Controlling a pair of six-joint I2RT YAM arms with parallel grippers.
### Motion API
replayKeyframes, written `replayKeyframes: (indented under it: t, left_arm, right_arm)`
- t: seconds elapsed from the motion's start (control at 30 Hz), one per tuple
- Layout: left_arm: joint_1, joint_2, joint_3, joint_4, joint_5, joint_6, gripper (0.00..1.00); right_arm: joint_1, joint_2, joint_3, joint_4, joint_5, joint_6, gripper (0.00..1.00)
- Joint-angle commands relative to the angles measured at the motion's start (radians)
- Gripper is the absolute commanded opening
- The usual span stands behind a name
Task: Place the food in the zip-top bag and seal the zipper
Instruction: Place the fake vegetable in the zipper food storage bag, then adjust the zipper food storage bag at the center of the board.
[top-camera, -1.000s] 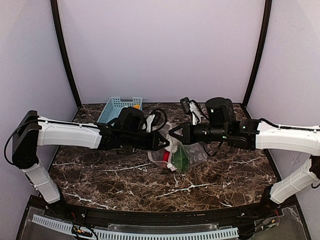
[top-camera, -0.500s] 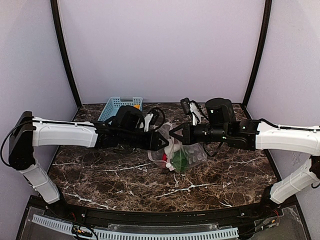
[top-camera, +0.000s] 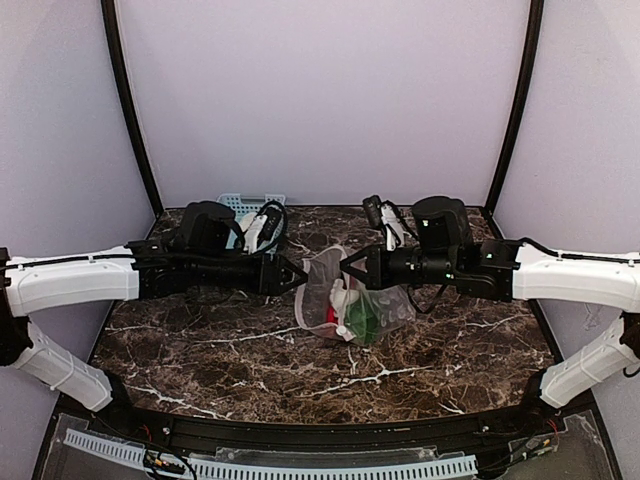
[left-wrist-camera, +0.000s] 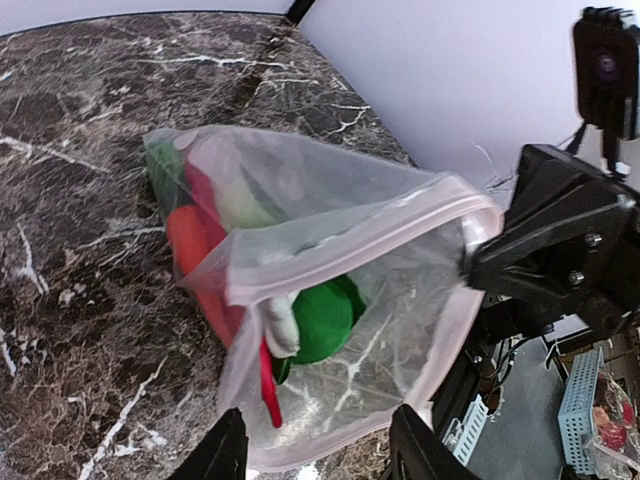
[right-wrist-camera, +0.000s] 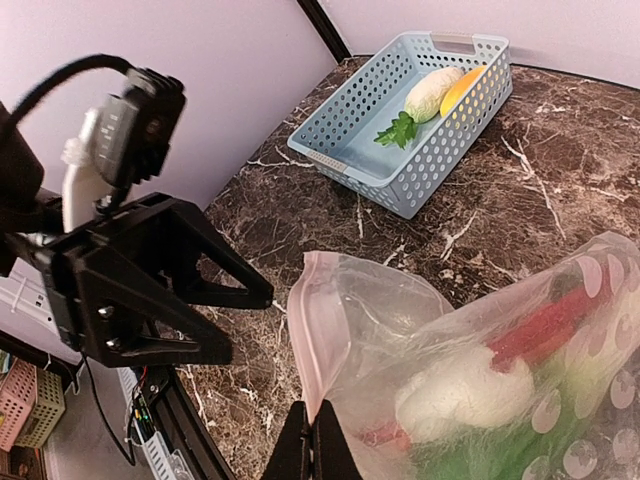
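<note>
Right tool (right-wrist-camera: 312, 428) pinches zip-top bag (right-wrist-camera: 352, 300) holding food (right-wrist-camera: 450, 395).

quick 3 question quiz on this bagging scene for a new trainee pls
1. True or false: the zip-top bag is sealed.
2. Which hand pinches the bag's pink zipper? A left, B right, C both.
3. Fill in: the pale toy vegetable and the yellow-orange one lie in the light-blue ___.
Key: 1 false, its mouth gapes open. 2 B, the right hand. 3 basket.
</note>
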Motion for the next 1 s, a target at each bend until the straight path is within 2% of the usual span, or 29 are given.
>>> replayKeyframes:
  t: [0.0, 0.17, 0.33, 0.47, 0.63, 0.7, 0.97]
  left_arm:
    - [0.03, -0.004, -0.092, 0.014, 0.042, -0.055, 0.52]
    - [0.036, 0.066, -0.111, 0.096, 0.105, -0.09, 0.52]
    - [0.039, 0.121, -0.088, 0.127, 0.112, -0.092, 0.46]
    - [0.04, 0.158, -0.063, 0.102, 0.1, -0.09, 0.32]
    - [0.04, 0.158, -0.054, 0.112, 0.108, -0.1, 0.07]
    - [0.04, 0.142, -0.044, 0.109, 0.11, -0.101, 0.02]
    - [0.038, 0.053, -0.015, 0.088, 0.126, -0.101, 0.01]
  right_arm:
    - [0.01, -0.029, -0.008, 0.032, 0.011, -0.008, 0.0]
    - [0.012, -0.031, -0.006, 0.03, 0.011, -0.006, 0.0]
    - [0.012, -0.034, -0.01, 0.029, 0.013, -0.005, 0.0]
    - [0.011, -0.042, -0.011, 0.026, 0.021, -0.008, 0.0]
    - [0.012, -0.048, -0.014, 0.026, 0.031, -0.01, 0.0]
    - [0.011, -0.047, -0.012, 0.026, 0.039, -0.011, 0.0]
    - [0.012, -0.073, 0.023, -0.086, 0.151, -0.047, 0.0]
